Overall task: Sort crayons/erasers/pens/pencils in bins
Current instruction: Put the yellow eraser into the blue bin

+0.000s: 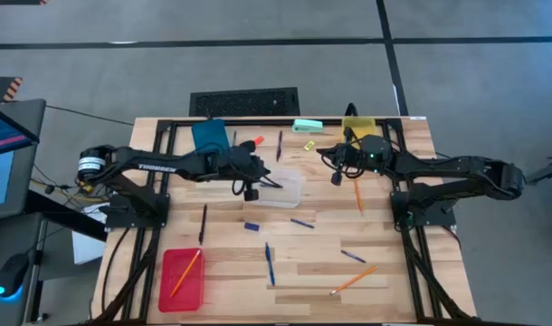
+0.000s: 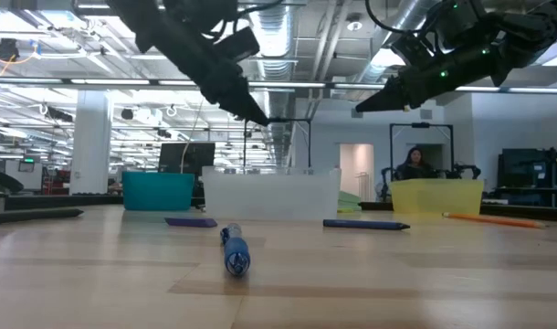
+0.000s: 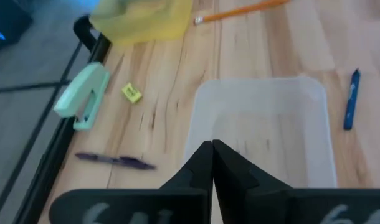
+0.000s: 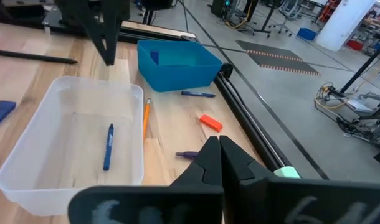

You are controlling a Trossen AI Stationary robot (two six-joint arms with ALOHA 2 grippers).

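You have open wood to pass over in the table's (image 1: pixel 231 272) middle, dotted only with flat pens (image 1: pixel 269 263), pencils, crayons and an eraser, while the clear bin (image 1: pixel 290 192) and left gripper (image 1: pixel 250 193) crowd the centre.

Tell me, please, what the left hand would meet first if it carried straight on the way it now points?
Probably the clear bin: the shut left hand points down at it from above, though depth is hard to judge.

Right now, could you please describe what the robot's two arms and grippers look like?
Both arms are dark, jointed links. The left arm carries white lettering and a silvery base joint. The right arm shows a green light near its wrist. Each gripper ends in black, tapering fingers.
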